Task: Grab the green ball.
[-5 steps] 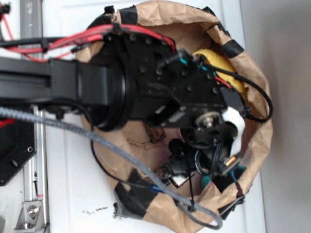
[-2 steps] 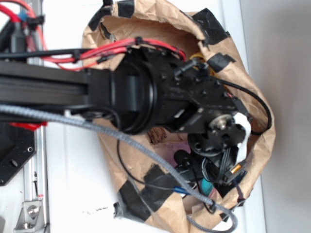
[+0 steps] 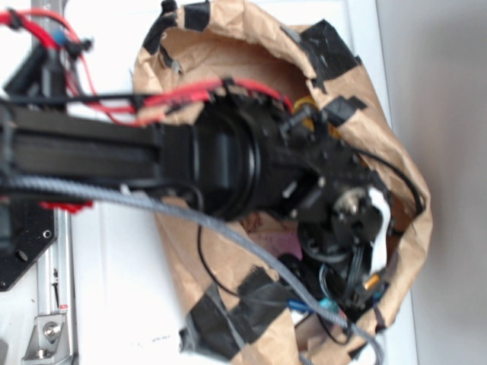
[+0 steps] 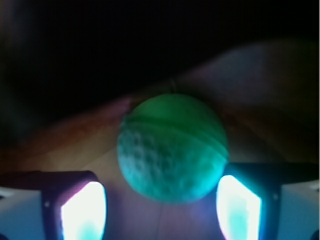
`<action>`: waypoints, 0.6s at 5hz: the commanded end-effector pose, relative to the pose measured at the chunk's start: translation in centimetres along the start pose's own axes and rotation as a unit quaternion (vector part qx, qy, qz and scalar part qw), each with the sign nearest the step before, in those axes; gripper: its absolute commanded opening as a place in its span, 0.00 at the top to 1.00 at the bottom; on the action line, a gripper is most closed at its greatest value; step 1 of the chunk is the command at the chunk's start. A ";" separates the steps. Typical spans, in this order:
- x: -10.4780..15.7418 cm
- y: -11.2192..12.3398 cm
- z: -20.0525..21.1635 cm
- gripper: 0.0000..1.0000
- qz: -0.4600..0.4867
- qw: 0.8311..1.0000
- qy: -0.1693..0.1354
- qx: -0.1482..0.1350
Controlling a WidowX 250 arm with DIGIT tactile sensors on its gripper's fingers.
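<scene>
From where I stand, the black arm [image 3: 152, 160] reaches in from the left and plunges its wrist into a crumpled brown paper bag [image 3: 396, 152] patched with strips of black tape [image 3: 251, 304]. The bag lies on a white counter [image 3: 114, 289], its mouth rolled open and its walls standing up around the arm's front end. Red wires [image 3: 183, 95] run along the top of the arm, and a grey braided cable [image 3: 137, 201] crosses below it and trails down toward the bag's lower rim. A sliver of yellow [image 3: 304, 105] peeks out just above the wrist, against the bag's far wall. A metal rail [image 3: 49, 304] runs down the left edge of the counter.

From outside, the end effector is buried under the wrist housing and its cabling, and only a bit of the green ball can be seen beside it, near the bag's lower rim.

The wrist camera tells more. The green ball [image 4: 172, 147] fills the middle of that view, lit bright against the dark interior of the bag, resting on the brown paper floor. The end effector [image 4: 160, 210] has its two fingers spread apart, one pad [image 4: 82, 212] glowing at the lower left, the other at the lower right. The ball sits between them and slightly beyond the tips. The right finger looks very near the ball's edge, and I cannot tell whether it touches; the left one stands clear of it.
</scene>
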State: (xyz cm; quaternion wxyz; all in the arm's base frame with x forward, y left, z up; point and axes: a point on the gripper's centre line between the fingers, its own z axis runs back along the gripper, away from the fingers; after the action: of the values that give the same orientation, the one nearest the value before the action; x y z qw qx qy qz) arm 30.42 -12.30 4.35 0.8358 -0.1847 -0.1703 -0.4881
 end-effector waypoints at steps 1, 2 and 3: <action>2.0 0.0 -0.6 1.00 -0.022 0.999 -0.021 0.023; 1.3 0.5 0.3 1.00 -0.007 0.999 -0.017 0.035; -0.1 1.5 2.4 1.00 0.024 0.997 -0.015 0.068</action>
State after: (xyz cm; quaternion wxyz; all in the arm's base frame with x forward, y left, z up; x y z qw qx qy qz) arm 30.84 -10.50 3.94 0.8574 -0.1523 -0.1812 -0.4570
